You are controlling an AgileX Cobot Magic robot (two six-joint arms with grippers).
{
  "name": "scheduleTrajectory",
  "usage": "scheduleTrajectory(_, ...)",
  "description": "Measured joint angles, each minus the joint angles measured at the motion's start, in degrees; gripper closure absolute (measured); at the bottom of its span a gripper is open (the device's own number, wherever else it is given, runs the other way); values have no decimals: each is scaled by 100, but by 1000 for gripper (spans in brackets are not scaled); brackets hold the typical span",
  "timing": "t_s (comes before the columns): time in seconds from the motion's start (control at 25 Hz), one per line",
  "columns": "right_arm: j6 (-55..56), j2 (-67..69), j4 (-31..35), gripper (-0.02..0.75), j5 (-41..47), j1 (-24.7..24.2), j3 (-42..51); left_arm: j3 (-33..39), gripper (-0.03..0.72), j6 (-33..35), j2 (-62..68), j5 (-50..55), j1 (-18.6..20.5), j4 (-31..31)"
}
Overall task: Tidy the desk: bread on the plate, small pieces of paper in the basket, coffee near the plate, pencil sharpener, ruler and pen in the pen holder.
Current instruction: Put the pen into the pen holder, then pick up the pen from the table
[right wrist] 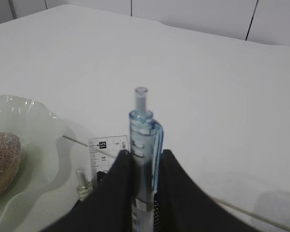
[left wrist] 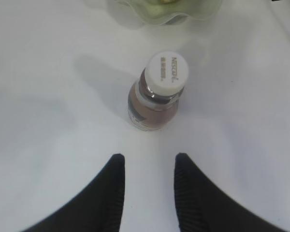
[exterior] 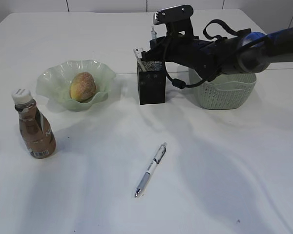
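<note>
Right fingers (right wrist: 145,162) clamped on blue pen (right wrist: 144,140); left fingers (left wrist: 147,166) apart, empty, near coffee (left wrist: 157,94).

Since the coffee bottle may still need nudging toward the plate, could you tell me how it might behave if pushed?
The coffee bottle stands tall on a narrow base, so a high push could tip it. It looks nearly full, probably heavy for its size. On its side, the round body would likely roll.

Bright even light, soft shadows, mild blur

White table (exterior: 224,185), plate (exterior: 51,80), coffee (exterior: 35,126), pen holder (exterior: 151,83), basket (exterior: 229,92), pen (exterior: 150,169)
</note>
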Motion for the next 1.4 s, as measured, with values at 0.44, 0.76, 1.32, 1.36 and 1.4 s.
scheduleTrajectory(0.44,0,0,-127,356,10,0,0,0,450,0,0,-4,0,-1)
scheduleTrajectory(0.76,0,-381,-136,346,560,0,0,0,450,0,0,-4,0,-1)
scheduleTrajectory(1.32,200,-2194,41,346,3920,0,0,0,450,0,0,7,0,-1)
scheduleTrajectory(1.36,200,-2296,41,346,4092,0,0,0,450,0,0,7,0,-1)
scheduleTrajectory(1.4,200,-2396,53,346,4263,0,0,0,450,0,0,16,0,-1)
